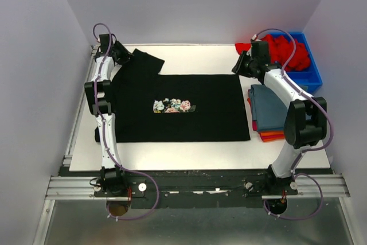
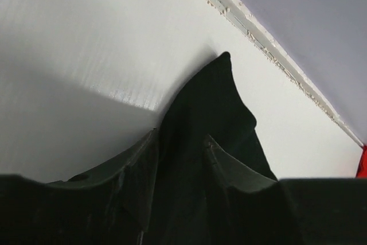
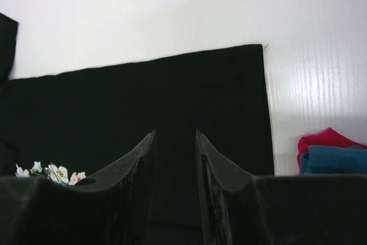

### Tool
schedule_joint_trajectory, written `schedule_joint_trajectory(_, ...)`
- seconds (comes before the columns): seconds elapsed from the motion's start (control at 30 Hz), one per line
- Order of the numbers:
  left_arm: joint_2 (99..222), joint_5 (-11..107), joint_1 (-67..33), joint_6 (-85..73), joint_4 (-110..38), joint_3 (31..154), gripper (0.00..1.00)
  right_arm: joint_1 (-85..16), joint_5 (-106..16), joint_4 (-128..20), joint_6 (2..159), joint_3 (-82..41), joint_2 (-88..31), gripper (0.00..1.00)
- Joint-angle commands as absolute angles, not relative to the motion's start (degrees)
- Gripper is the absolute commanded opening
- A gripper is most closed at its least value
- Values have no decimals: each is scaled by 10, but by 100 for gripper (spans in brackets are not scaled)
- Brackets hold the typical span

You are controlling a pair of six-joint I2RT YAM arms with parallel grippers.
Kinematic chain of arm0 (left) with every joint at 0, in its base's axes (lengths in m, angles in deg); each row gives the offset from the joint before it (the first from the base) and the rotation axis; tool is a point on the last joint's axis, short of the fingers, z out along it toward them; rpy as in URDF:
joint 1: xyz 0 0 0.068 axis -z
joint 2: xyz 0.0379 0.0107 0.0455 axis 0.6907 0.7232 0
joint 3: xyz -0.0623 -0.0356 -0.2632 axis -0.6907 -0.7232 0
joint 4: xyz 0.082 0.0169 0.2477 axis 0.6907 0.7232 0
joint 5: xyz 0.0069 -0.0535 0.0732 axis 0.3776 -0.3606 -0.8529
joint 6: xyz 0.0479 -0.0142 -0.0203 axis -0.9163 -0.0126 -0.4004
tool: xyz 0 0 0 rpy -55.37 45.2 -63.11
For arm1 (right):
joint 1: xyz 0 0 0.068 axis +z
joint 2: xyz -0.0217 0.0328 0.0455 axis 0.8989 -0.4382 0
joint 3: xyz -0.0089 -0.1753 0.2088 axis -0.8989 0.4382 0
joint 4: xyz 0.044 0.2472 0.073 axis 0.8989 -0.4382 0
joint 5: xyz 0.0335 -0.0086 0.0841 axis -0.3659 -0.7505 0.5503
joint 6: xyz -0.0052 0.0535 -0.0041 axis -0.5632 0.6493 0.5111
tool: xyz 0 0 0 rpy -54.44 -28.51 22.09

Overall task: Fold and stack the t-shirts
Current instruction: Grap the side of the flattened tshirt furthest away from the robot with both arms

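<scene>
A black t-shirt (image 1: 200, 120) lies flat on the white table, its flower print (image 1: 172, 106) face up. One sleeve (image 2: 221, 90) points toward the back left corner. My left gripper (image 1: 122, 54) (image 2: 181, 134) is down on that sleeve, open, with black cloth lying between its fingers. Above the shirt's back right corner (image 3: 172, 84) hovers my right gripper (image 1: 238, 66) (image 3: 175, 131), open with nothing in its gap. On the right stands a folded stack, with a slate-blue t-shirt (image 1: 269, 107) (image 3: 338, 160) on top of an orange one (image 1: 273, 137). Bright red t-shirts (image 1: 287, 53) are heaped in the bin.
A blue plastic bin (image 1: 313, 76) sits at the back right corner, right behind the folded stack. The table's metal rail (image 1: 77, 119) runs along the left edge, and grey walls close in on three sides.
</scene>
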State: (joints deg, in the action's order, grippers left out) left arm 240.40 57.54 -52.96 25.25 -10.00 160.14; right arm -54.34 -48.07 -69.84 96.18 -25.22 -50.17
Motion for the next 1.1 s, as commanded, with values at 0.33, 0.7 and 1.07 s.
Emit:
schedule_joint_trajectory(0.33, 2433, 646, -551, 266, -106, 1591, 0, -546, -464, -765, 946, -340, -572, 41)
schedule_joint_trajectory(0.7, 2297, 640, -568, 246, -195, 1458, 0, -546, -491, -883, 935, -492, -678, 37)
schedule_joint_trajectory(1.07, 2274, 642, -546, 230, -218, 1428, 0, -557, -578, -946, 910, -590, -763, 40)
